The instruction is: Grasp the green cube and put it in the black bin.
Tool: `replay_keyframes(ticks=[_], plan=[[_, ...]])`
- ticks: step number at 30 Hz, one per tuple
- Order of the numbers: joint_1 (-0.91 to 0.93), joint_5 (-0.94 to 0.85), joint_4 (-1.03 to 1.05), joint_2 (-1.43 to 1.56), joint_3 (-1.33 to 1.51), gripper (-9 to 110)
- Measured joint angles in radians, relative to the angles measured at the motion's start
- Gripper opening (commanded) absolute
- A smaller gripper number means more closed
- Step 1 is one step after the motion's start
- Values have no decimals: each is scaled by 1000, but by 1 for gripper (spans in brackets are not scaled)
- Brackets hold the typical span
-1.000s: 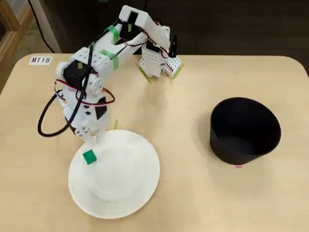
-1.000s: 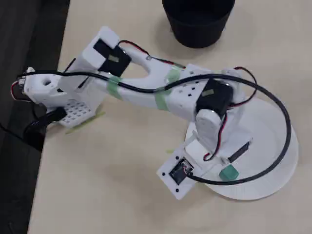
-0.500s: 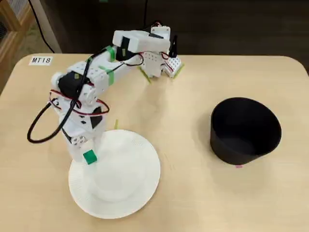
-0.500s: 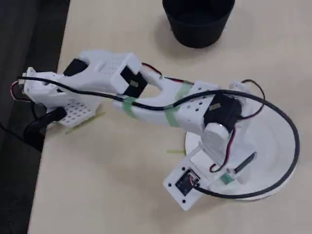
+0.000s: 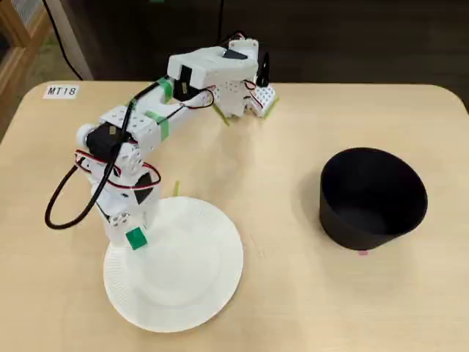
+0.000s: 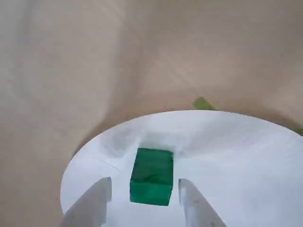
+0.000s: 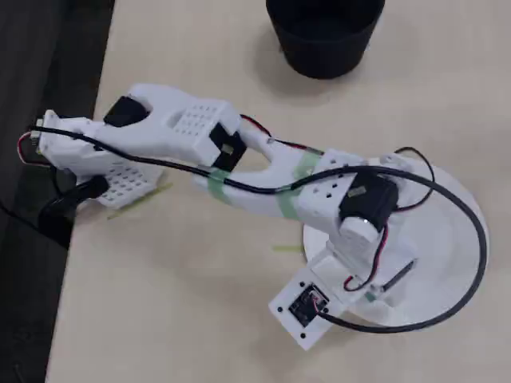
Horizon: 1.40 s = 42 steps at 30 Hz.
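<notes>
- The cube (image 6: 152, 176) sits on the white plate (image 6: 246, 156), near the plate's left rim in a fixed view (image 5: 135, 238).
- In the wrist view the hand (image 6: 146, 201) is spread open, with one white finger (image 6: 92, 203) on each side of the cube; a narrow gap of plate shows between each finger and the cube, so neither touches it.
- In a fixed view the hand (image 5: 130, 229) points down over the plate's left edge, with the cube right at its tip.
- In the other fixed view, the wrist covers most of the cube; only a sliver of green (image 7: 370, 297) shows beneath it.
- The arm (image 5: 146, 125) reaches from its base at the far edge of the counter (image 5: 293, 147) forward and left to the plate (image 5: 183, 279).
- Green tape bands (image 5: 163, 89) wrap the arm, and a black cable (image 5: 66, 198) loops out on its left side.
- The bin (image 5: 372, 198) stands on the right side of the counter, well apart from the plate and the cube; its inside looks dark and nothing can be made out in it.
- A small strip of yellow-green tape (image 6: 202, 103) lies on the counter just beyond the plate's far rim in the wrist view.
- A white label reading MT18 (image 5: 61, 92) lies at the far left corner of the counter.
</notes>
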Motion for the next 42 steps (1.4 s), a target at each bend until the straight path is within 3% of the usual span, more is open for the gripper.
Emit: replay_keyframes(ticks=[4, 9, 20, 27, 31, 35, 42], plan=[[-2, -2, 0, -34, -41, 15], [-8, 0, 0, -91, -110, 0], [-9, 5, 3, -87, -138, 0], [-61, -149, 29, 230, -129, 0], [-204, -385, 32, 482, -37, 0], [-459, -607, 32, 715, 123, 0], [-930, -638, 32, 937, 304, 0]])
